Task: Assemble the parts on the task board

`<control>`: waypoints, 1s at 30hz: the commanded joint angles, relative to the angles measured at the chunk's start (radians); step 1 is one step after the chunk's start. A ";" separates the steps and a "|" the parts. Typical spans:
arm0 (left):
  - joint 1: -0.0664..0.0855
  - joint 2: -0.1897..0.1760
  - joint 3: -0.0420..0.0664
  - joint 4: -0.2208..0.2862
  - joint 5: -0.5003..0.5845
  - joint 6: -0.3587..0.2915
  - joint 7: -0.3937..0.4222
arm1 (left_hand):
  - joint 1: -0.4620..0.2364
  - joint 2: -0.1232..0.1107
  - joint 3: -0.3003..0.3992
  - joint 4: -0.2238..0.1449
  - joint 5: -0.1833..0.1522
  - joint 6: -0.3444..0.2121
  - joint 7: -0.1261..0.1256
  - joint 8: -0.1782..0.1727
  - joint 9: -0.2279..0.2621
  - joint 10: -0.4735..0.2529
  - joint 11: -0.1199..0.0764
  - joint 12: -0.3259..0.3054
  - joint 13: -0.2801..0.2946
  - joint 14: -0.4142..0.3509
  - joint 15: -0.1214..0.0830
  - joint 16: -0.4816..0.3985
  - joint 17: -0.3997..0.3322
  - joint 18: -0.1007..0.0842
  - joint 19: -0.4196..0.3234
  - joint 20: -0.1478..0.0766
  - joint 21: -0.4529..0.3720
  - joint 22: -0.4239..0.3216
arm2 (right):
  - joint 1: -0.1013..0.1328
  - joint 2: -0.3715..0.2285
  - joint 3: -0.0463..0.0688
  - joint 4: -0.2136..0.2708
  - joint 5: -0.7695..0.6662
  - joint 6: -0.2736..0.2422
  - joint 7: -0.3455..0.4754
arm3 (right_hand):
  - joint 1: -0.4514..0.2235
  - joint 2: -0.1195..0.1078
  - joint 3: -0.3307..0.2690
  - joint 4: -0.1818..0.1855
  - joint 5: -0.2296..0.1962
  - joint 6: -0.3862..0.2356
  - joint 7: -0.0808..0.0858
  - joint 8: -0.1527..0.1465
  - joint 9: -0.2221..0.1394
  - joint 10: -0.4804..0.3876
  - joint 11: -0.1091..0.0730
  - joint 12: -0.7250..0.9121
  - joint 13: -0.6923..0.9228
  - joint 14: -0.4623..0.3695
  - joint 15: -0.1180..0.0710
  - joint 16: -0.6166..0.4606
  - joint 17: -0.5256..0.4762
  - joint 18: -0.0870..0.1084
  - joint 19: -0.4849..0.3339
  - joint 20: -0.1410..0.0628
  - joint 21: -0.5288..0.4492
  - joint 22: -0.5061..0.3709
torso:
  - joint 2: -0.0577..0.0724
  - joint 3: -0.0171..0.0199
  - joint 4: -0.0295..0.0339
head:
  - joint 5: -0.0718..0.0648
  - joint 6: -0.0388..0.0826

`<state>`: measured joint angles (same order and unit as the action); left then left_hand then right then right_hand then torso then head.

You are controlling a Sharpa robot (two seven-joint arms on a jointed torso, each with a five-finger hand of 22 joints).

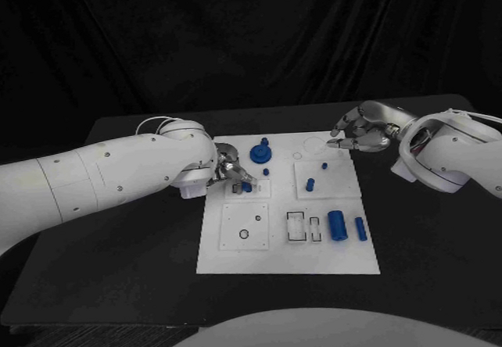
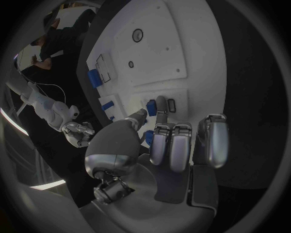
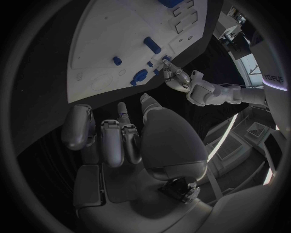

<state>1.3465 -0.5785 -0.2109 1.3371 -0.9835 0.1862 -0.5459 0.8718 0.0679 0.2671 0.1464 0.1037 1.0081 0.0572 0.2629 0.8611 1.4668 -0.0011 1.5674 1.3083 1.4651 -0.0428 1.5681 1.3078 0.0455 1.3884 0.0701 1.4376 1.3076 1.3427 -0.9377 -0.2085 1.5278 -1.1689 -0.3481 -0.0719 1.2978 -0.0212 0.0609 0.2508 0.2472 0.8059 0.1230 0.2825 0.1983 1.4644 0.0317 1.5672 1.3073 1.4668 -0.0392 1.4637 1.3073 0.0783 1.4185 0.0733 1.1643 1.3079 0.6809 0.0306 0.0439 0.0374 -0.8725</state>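
Note:
The white task board [image 1: 288, 259] lies in the middle of the black table. My left hand [image 1: 228, 173] is over its far-left part and pinches a small blue part [image 1: 244, 187] between thumb and a finger, just above a square inset plate [image 1: 256, 190]. The left wrist view shows the same blue part [image 2: 151, 107] between those fingertips. My right hand [image 1: 361, 132] hovers over the board's far right corner, fingers loosely bent, nothing in them. Other parts on the board are a round blue part [image 1: 259, 151], small pegs [image 1: 309, 184] and two blue cylinders [image 1: 336, 224].
A second square plate with holes [image 1: 245, 226] and rectangular slots [image 1: 304, 226] sit on the board's near half. Black table [image 1: 120, 258] lies bare on both sides. The right wrist view shows the board [image 3: 109, 43] and my left hand [image 3: 193, 87] beyond it.

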 commanded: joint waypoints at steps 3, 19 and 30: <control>-0.005 0.005 -0.001 -0.004 0.002 0.024 -0.004 | -0.012 0.001 -0.006 0.014 -0.008 0.007 0.003 -0.008 0.003 0.104 -0.003 0.003 0.263 0.106 -0.003 0.003 0.263 0.009 -0.005 -0.003 -0.006 0.119 | -0.003 0.001 0.001 -0.001 -0.001 0.011 -0.018 | 0.010 -0.002 -0.001 -0.003 0.004 0.005 0.000 0.001 -0.001 0.106 0.006 0.004 0.263 0.073 0.005 -0.005 0.138 0.011 -0.006 0.000 -0.004 0.135 | 0.000 0.0002 -0.0001 | 0.001 0.000; -0.008 0.012 -0.001 -0.006 0.002 -0.011 0.031 | 0.027 0.001 -0.033 0.016 -0.003 0.059 -0.020 0.032 0.055 0.104 -0.022 0.003 0.263 0.106 -0.019 0.003 0.263 0.006 0.013 -0.015 0.000 0.133 | -0.003 0.002 0.001 -0.004 -0.001 0.017 -0.021 | 0.010 -0.002 -0.002 -0.003 0.005 0.005 0.000 0.001 -0.001 0.106 0.006 0.004 0.263 0.073 0.005 -0.007 0.136 0.011 -0.007 0.000 -0.007 0.134 | 0.000 0.0003 0.0004 | 0.001 0.000; -0.009 0.017 -0.001 -0.005 0.002 -0.027 0.039 | 0.042 -0.002 -0.040 0.012 0.000 0.064 -0.026 0.049 0.078 0.104 -0.028 0.003 0.263 0.106 -0.025 0.003 0.263 0.004 0.019 -0.021 0.002 0.137 | -0.003 0.001 0.001 -0.005 -0.001 0.017 -0.021 | 0.009 -0.002 -0.002 -0.003 0.006 0.005 0.000 0.001 -0.001 0.106 0.006 0.004 0.263 0.072 0.005 -0.008 0.135 0.012 -0.008 0.000 -0.010 0.133 | -0.001 0.0004 0.0001 | -0.001 0.000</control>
<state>1.3397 -0.5644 -0.2128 1.3295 -0.9840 0.1740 -0.5287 0.9078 0.0659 0.2319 0.1558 0.0978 1.0690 0.0319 0.3099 0.9398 1.4667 -0.0231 1.5673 1.3083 1.4687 -0.0609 1.5681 1.3076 0.0453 1.4048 0.0538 1.4380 1.3074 1.3420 -0.9358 -0.2085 1.5233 -1.1689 -0.3371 -0.0759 1.2978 -0.0212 0.0609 0.2509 0.2471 0.8060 0.1230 0.2825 0.1985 1.4644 0.0317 1.5672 1.3073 1.4668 -0.0392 1.4593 1.3073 0.0781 1.4185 0.0733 1.1577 1.3077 0.6806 0.0312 0.0441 0.0369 -0.8725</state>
